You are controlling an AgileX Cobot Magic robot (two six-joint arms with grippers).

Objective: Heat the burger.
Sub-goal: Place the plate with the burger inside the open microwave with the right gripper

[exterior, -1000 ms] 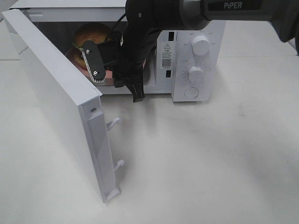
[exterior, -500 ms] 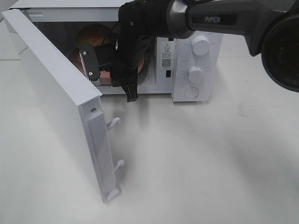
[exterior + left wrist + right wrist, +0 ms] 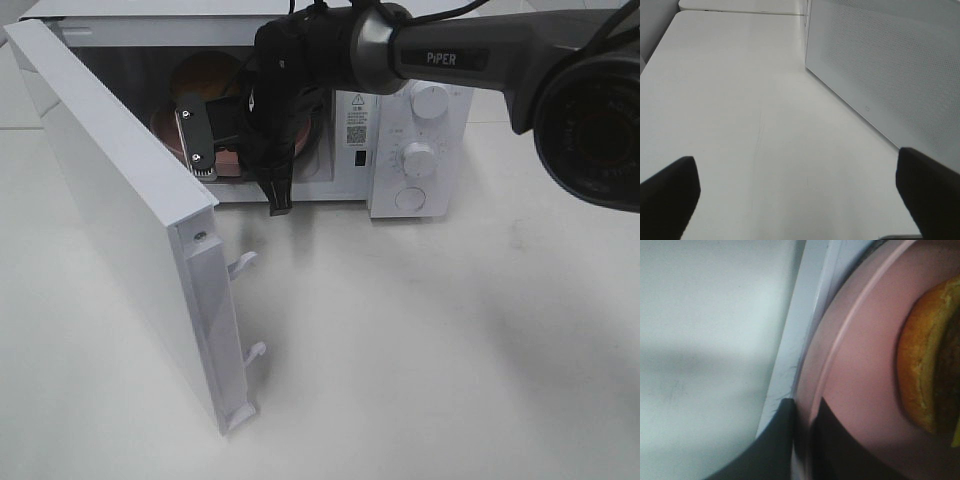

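Right gripper [image 3: 804, 440]: pinches rim of plate [image 3: 865, 365] bearing burger [image 3: 925, 370], at microwave's [image 3: 420, 100] front edge. Left gripper [image 3: 797, 192]: gapes wide above table [image 3: 740, 100].

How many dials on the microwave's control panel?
2: upper dial and lower dial directly beneath, on the control panel. Round button below them not counted.

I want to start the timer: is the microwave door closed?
No, the microwave door stands swung wide open, showing the burger on its pink plate inside.
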